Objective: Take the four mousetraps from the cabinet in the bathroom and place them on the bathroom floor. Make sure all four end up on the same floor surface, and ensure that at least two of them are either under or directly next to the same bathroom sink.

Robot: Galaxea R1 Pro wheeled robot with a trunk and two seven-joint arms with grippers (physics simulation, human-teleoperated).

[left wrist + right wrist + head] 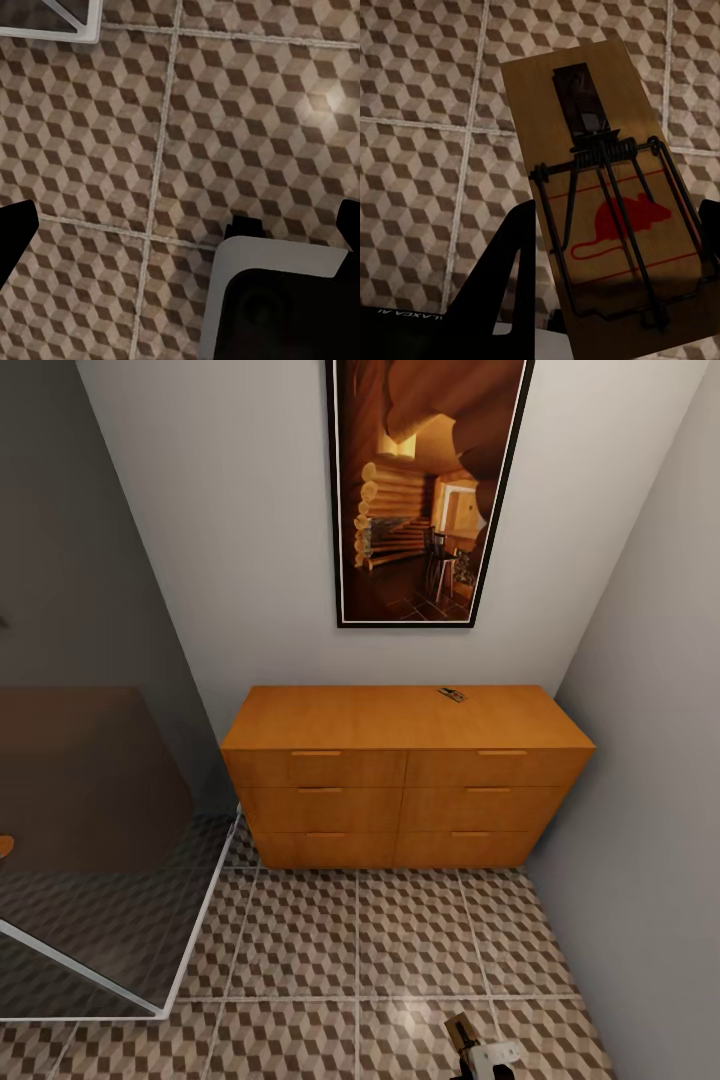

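The orange-brown cabinet [405,775] stands against the far wall, all its drawers closed. One mousetrap [450,694] lies on its top near the back right. My right gripper [611,251] is shut on another mousetrap [600,187], a tan board with a black wire spring and a red mouse print, held above the bathroom floor [420,112]. The same gripper [487,1057] and its mousetrap [461,1030] appear at the head view's lower edge. My left gripper [180,225] hangs open over the patterned floor [112,127], nothing between its fingers. The sink is out of view.
A glass shower enclosure with a white frame [120,920] fills the left side. Grey walls close in on the right [650,760], and a framed picture [425,490] hangs above the cabinet. Cube-patterned tiles [360,940] stretch between me and the cabinet.
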